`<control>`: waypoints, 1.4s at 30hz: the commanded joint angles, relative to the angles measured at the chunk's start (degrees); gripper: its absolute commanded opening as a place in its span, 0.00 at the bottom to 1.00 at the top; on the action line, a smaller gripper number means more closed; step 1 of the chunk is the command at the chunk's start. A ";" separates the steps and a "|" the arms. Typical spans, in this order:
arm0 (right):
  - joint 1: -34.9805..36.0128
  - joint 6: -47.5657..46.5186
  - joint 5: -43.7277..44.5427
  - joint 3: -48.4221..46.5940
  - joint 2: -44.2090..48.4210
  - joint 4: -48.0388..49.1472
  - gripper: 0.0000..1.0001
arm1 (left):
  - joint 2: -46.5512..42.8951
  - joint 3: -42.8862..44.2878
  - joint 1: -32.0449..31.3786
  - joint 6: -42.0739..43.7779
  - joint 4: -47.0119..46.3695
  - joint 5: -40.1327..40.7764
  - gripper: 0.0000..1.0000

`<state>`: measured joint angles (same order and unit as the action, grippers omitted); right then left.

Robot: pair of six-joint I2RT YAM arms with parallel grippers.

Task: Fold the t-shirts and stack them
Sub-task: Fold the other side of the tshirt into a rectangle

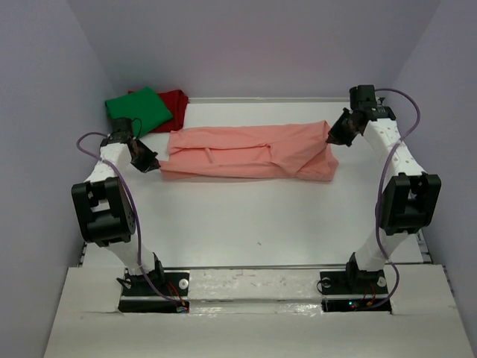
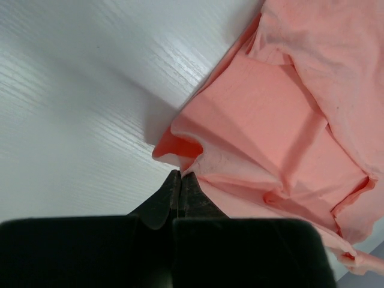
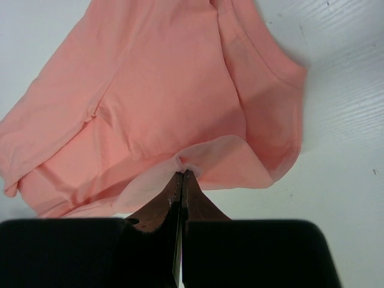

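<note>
The salmon-pink t-shirt lies as a long folded band across the far half of the white table. My left gripper is shut on its left end; in the left wrist view the fingertips pinch a fold of the shirt. At the band's right end my right gripper is also shut, and the right wrist view has its tips clamping a puckered bit of the shirt's hem. A bright green t-shirt sits folded on a dark red t-shirt at the far left corner.
Pale walls close in the table on the left, right and far sides. The green and red pile lies just behind my left arm's wrist. Both arm bases stand at the near edge.
</note>
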<state>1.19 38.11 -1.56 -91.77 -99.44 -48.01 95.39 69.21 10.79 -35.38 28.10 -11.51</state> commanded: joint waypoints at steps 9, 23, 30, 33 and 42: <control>-0.75 -2.60 0.77 -10.79 -6.03 0.73 0.00 | 5.32 8.39 0.55 2.24 1.61 1.66 0.00; -2.33 -4.53 0.24 -23.28 -15.96 -2.26 0.00 | 11.48 17.01 -0.59 2.68 3.63 1.31 0.00; -3.38 -4.71 1.03 -23.64 -17.63 -2.71 0.00 | 16.04 23.68 -2.96 4.00 5.64 1.83 0.00; -3.39 -4.80 1.21 -23.02 -17.63 -2.62 0.00 | 17.36 26.23 -4.28 4.00 6.35 2.63 0.00; -5.23 -5.24 2.71 -24.86 -18.25 -2.62 0.00 | 21.06 32.38 -6.92 4.17 8.46 3.25 0.00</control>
<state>-2.81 34.11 -1.04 -112.99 -117.05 -51.05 115.96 97.86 4.49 -32.49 34.39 -8.88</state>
